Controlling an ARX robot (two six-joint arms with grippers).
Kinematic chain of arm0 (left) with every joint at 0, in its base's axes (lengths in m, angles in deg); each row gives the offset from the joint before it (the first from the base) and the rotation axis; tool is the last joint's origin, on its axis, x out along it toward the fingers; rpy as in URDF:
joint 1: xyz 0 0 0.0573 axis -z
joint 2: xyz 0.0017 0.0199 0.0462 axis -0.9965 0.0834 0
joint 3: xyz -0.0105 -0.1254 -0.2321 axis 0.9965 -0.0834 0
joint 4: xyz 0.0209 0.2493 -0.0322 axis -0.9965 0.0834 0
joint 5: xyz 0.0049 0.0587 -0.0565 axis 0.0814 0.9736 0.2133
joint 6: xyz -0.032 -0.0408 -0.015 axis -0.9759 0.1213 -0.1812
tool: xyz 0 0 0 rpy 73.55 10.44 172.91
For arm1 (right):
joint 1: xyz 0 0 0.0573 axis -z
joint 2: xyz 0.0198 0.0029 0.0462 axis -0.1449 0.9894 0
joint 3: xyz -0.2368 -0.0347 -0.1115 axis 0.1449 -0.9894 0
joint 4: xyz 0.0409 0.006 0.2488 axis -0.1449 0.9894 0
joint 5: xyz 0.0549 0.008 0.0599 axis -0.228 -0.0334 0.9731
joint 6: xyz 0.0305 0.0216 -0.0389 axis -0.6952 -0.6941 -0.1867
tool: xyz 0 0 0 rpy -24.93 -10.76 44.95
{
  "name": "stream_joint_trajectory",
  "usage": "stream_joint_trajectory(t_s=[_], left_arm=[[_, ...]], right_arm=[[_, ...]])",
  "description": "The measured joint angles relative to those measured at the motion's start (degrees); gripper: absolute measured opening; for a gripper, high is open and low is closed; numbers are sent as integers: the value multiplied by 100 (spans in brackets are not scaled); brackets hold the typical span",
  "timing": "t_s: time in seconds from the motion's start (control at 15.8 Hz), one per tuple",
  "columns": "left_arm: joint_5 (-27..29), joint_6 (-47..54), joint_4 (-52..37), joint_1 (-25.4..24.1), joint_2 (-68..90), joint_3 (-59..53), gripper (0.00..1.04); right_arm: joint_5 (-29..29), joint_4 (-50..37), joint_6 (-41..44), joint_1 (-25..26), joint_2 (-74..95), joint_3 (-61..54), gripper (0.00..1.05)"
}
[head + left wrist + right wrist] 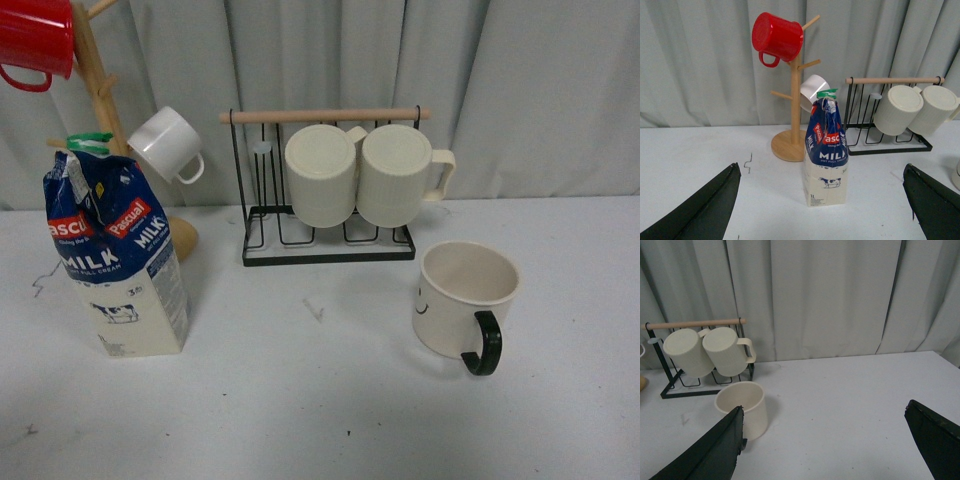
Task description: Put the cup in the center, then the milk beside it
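Note:
The cup (pixel 465 300), a wide cream mug with a dark handle and a small smiley face, stands upright on the table's right side. It shows too in the right wrist view, where the cup (pixel 742 407) sits beside one finger of my open right gripper (pixel 822 440), not between the jaws. The milk (pixel 115 255), a tall blue and cream carton with a green cap, stands upright at the left. In the left wrist view the milk (pixel 826 150) stands ahead of my open left gripper (pixel 822 200), apart from both fingers. Neither arm shows in the front view.
A black wire rack (pixel 330 245) with a wooden bar holds two ribbed cream mugs (pixel 370 175) at the back centre. A wooden mug tree (pixel 792 100) at the back left carries a red mug (pixel 776 37) and a small white cup (pixel 168 145). Grey curtains close the rear.

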Motion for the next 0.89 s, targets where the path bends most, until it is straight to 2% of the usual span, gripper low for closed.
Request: stream_joint_trajectory(t_s=[0.89], left_arm=[[0, 0, 2, 0, 0, 0, 98]], right_arm=[[0, 0, 0, -2, 0, 0, 98]])
